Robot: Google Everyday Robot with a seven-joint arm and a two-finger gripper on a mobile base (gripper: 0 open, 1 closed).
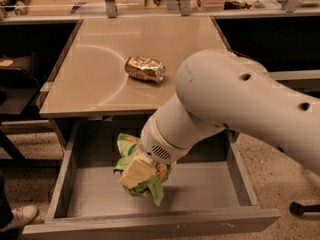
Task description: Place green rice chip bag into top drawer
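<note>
Gripping green rice chip bag [128,145] low inside top drawer [205,196]

Hold gripper [136,172] clamped on it until touching the drawer floor, then open and lift straight up (no brushing the front panel).

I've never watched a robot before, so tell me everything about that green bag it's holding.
The crinkly bright green snack bag, crumpled, with pale chip pictures, hangs clamped in the robot's claw, over the bottom of the open grey drawer, left of its middle. Whether it touches the bottom I cannot tell.
</note>
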